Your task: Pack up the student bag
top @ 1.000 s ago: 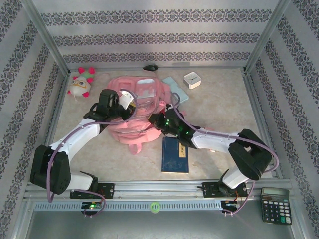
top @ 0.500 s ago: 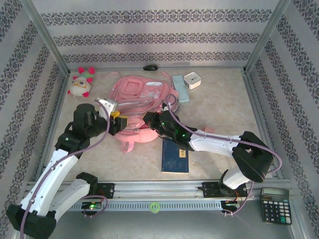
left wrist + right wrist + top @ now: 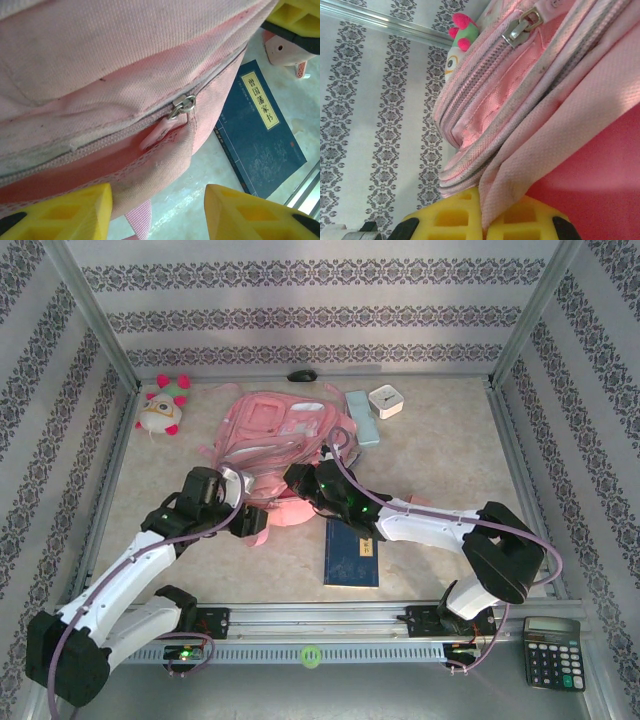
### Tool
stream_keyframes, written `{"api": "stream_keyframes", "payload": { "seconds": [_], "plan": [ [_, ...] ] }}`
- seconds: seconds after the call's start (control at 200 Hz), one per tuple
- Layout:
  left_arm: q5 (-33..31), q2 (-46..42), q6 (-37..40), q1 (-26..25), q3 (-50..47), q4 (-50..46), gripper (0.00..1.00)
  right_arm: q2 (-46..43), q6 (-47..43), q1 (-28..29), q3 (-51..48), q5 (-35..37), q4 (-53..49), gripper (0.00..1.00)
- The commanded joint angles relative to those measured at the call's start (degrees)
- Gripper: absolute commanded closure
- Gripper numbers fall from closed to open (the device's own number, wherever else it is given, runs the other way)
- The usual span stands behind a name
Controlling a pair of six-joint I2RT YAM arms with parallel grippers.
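Pink student bag (image 3: 280, 425) fabric clamped in right pincer (image 3: 482, 217).

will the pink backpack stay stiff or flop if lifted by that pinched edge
Probably floppy: the fabric of the student bag folds where the right gripper pinches it, so it should sag. It lies fairly flat, so it is likely light. The coarse weave seems unlikely to slip.

The left arm angles forward and inward, the left gripper (image 3: 246, 521) spread wide with its yellow pads (image 3: 60, 212) apart. The right arm stretches leftward, the right gripper (image 3: 296, 480) pinching a fold of the student bag (image 3: 560, 125).
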Motion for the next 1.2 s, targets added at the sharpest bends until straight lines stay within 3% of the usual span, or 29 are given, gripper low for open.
{"api": "stream_keyframes", "payload": {
  "seconds": [0.0, 0.23, 0.5, 0.645, 0.979, 1.194],
  "plan": [
    [-0.7, 1.2, -2.0, -1.0, 0.5, 6.5, 0.49, 0.3, -1.0, 0.9, 3.5, -1.7, 4.7, 1.00],
    [-3.7, 4.5, -2.0, -3.4, 1.1, 10.6, 0.48, 0.9, -0.6, 1.0, 4.3, -2.2, 4.7, 1.00],
    [-12.2, 8.6, -1.2, -4.1, 1.2, 14.3, 0.49, 0.7, -0.7, 1.2, 5.1, -3.0, 4.7, 1.00],
    [-11.5, 10.4, -3.1, -4.0, 3.3, 16.0, 0.71, 0.7, -1.6, 1.4, 5.4, -3.2, 4.0, 1.00],
    [-8.9, 8.5, -9.9, -4.1, 3.3, 14.2, 1.00, 0.9, -1.7, 1.4, 4.4, -2.9, 3.9, 1.00],
    [-7.1, 9.7, -13.9, -3.9, 5.7, 13.2, 1.00, 0.2, -3.4, 1.4, 3.7, -2.6, 1.9, 1.00]
  ]
}}
